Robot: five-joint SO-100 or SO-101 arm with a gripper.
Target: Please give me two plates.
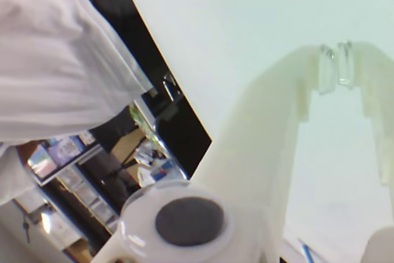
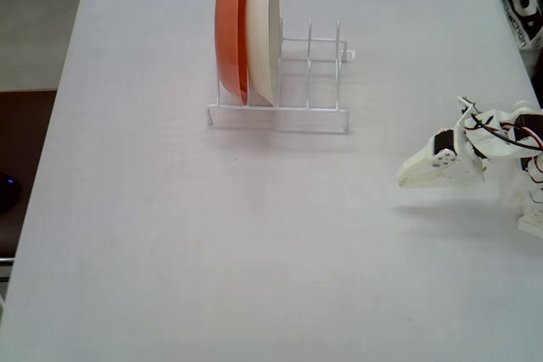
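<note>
claw [image 1: 335,66] shut, empty, right of rack [image 2: 280,108] | rack holds only orange plate [image 2: 231,27], cream plate [image 2: 265,27] | advice: open wide, approach rim edge-on, lift straight up

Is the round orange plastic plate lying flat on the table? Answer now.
No, the orange plate stands on edge in the white wire rack.

The arm [image 2: 522,137] is cut off by the fixed view's right edge.
</note>
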